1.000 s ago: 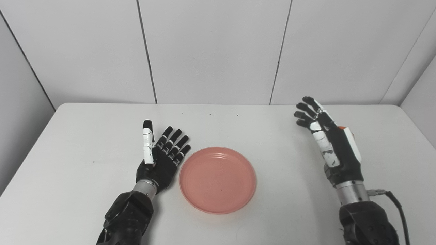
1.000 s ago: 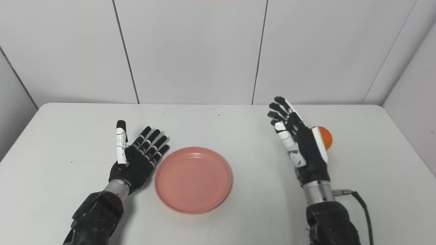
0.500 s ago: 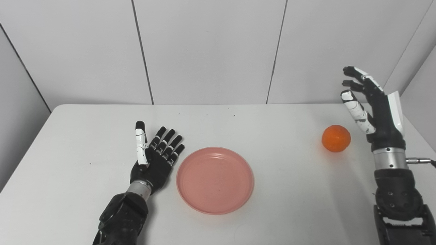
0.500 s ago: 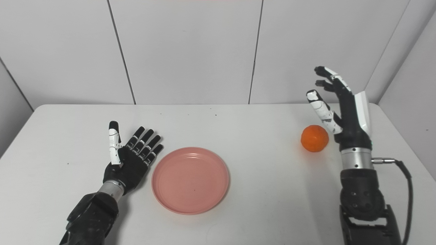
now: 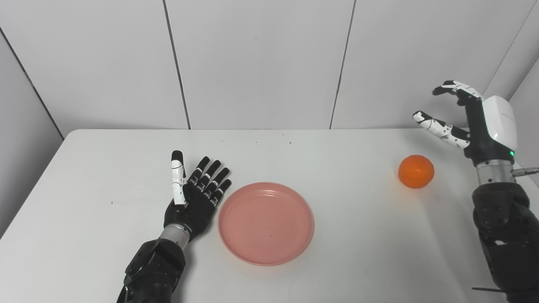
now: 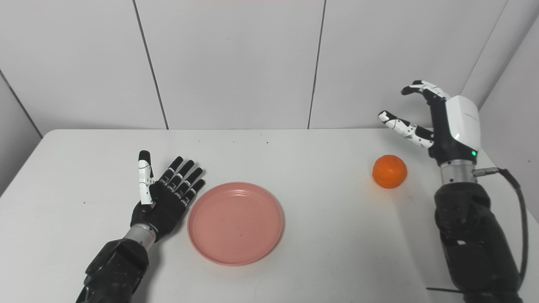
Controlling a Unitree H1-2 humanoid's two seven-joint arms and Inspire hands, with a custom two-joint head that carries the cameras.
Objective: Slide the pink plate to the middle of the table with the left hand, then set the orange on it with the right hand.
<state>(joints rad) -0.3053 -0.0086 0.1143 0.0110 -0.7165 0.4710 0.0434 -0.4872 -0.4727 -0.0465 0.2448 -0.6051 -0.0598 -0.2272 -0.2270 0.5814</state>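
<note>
A pink plate (image 5: 266, 222) lies flat near the middle of the white table (image 5: 328, 160), toward the front. My left hand (image 5: 194, 198) rests open just left of the plate's rim, fingers spread and pointing away, holding nothing. An orange (image 5: 416, 171) sits on the table at the right, well apart from the plate. My right hand (image 5: 471, 120) hovers open above and to the right of the orange, raised off the table, thumb and fingers spread and curved over toward it, not touching it.
Grey wall panels (image 5: 261, 63) stand behind the table's far edge. The table's right edge runs close to my right forearm (image 5: 503, 227), which has a cable at the wrist. A few small dark specks dot the tabletop.
My right hand swung from left of the orange up and to the right, uncovering it, and now tips over above it with fingers curved. The left hand, plate and orange stayed put.
</note>
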